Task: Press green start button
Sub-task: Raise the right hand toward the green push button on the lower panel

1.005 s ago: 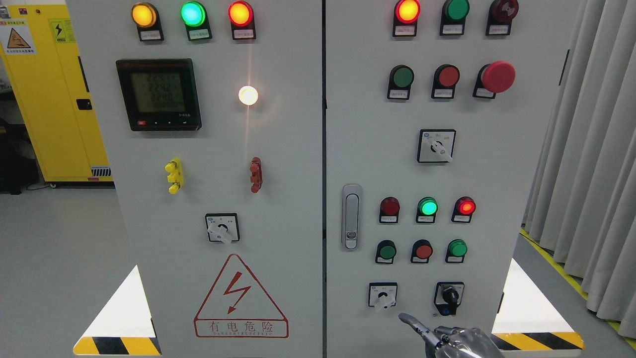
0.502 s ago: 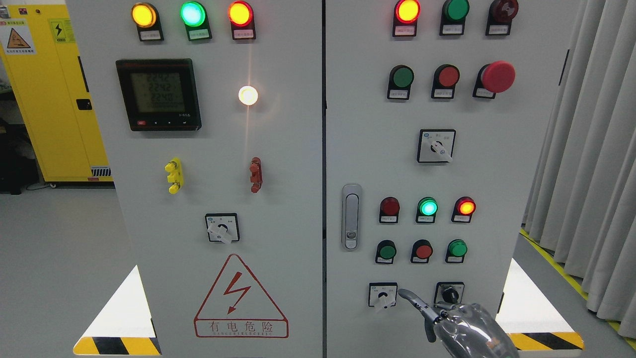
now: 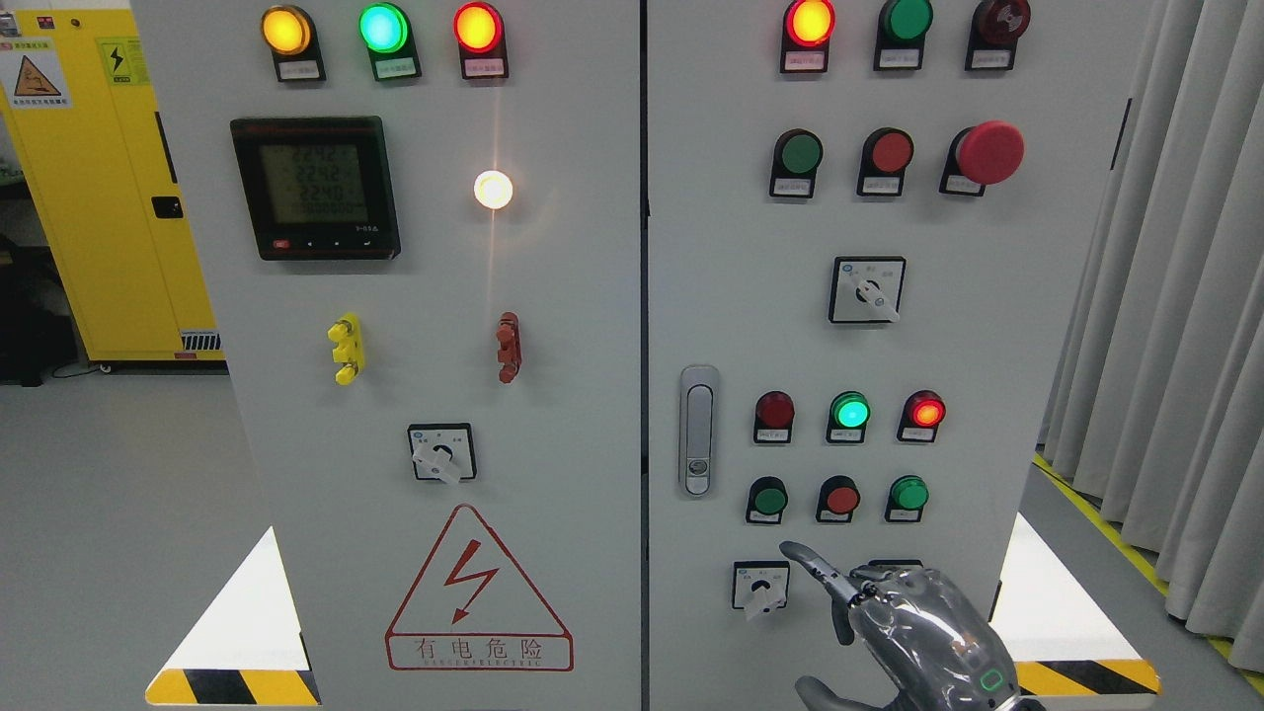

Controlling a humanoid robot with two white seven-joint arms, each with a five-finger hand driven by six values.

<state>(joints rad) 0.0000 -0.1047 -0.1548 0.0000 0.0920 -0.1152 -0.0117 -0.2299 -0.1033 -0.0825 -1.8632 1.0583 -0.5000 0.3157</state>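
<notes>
Right hand [image 3: 904,632] comes in at the lower right of the frame, silver and glossy, index finger [image 3: 815,565] stretched out and pointing up-left, the other fingers curled under and holding nothing. Its tip sits just below the lower row of three pushbuttons on the right-hand cabinet door [image 3: 987,296].

Which of the green buttons is the start button cannot be read from the labels; the likeliest candidates are the dark green pushbutton [image 3: 768,499] at the left of that row, closest to the fingertip, and the brighter green pushbutton [image 3: 908,492] at its right end, with a red pushbutton [image 3: 841,498] between them. Either is a small, rigid, round plastic cap standing proud of the steel panel; I'd judge it spring-loaded with short travel, needing a straight, firm push at the centre of the cap and no grasp. A glancing touch could slide off the smooth dome or catch the red neighbour.

Just beside the finger, at lower centre-right, sits a white rotary selector switch [image 3: 761,589]. Above the row are three indicator lamps [image 3: 849,410].
</notes>
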